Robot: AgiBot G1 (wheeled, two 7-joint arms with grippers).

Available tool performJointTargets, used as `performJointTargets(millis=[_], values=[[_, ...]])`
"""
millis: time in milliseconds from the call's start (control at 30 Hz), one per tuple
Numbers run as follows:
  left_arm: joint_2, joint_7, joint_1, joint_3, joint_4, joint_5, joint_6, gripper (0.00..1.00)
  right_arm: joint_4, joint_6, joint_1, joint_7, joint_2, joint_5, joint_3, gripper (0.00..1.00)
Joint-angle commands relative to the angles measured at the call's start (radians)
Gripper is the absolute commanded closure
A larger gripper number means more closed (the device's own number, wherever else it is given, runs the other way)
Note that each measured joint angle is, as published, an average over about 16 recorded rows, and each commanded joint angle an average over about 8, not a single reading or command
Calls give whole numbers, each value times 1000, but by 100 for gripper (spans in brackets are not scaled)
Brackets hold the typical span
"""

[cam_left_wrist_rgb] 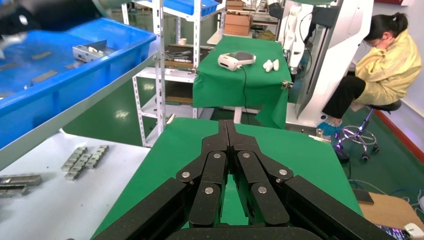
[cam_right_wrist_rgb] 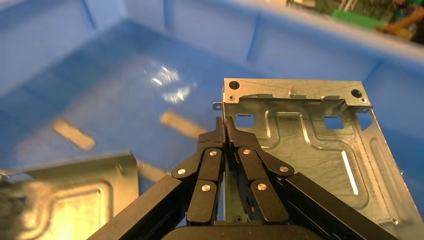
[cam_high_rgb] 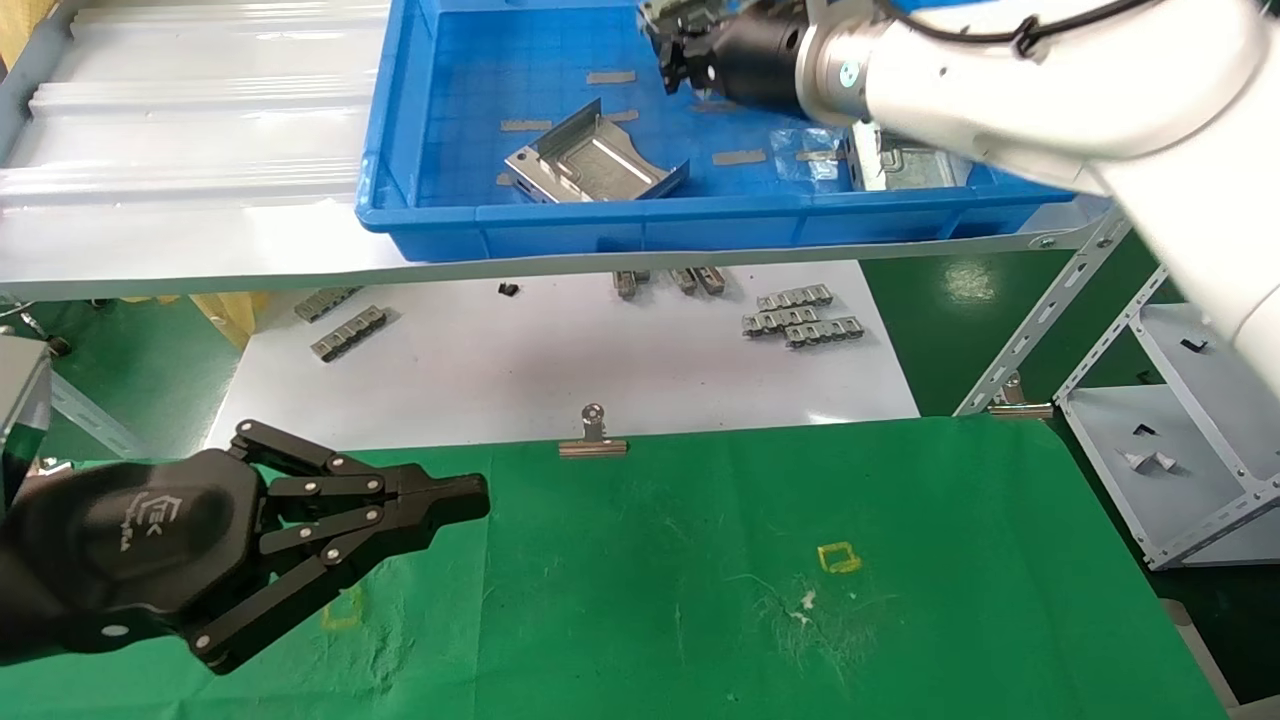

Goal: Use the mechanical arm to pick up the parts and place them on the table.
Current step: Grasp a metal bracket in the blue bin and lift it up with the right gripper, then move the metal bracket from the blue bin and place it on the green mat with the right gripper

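Right gripper (cam_right_wrist_rgb: 225, 125) over the blue bin (cam_high_rgb: 420, 215), fingers pinched on the side wall of a silver part (cam_right_wrist_rgb: 310, 150); in the head view the arm hides most of that grip. Two more parts in the bin: one (cam_high_rgb: 590, 160) in the open, one (cam_high_rgb: 915, 168) half behind the arm. Left gripper (cam_high_rgb: 470, 497) parked over the green table (cam_high_rgb: 900, 560), fingertips together, holding nothing.

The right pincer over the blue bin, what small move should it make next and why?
Probably lift straight up a little. The right pincer looks shut on the side wall of a metal part above the blue bin, so raising it should clear the bin's rim before carrying it to the green table. The left pincer is parked there.
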Motion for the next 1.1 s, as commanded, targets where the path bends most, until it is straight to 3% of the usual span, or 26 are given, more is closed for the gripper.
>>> performJointTargets(millis=[33, 267, 300, 633, 967, 1100], values=[[0, 0, 0, 0, 0, 0, 0, 90, 0, -8, 10, -27, 7, 28, 18, 100], [0, 0, 0, 0, 0, 0, 0, 4, 102, -198, 27, -219, 138, 146, 107, 100], [0, 0, 0, 0, 0, 0, 0, 0, 126, -237, 22, -255, 164, 170, 123, 100], [0, 0, 0, 0, 0, 0, 0, 0, 282, -619, -45, -556, 403, 388, 255, 100], [0, 0, 0, 0, 0, 0, 0, 0, 393, -986, -132, -758, 605, 451, 255, 100], [0, 0, 0, 0, 0, 0, 0, 0, 407, -1082, -182, -856, 656, 439, 229, 100]])
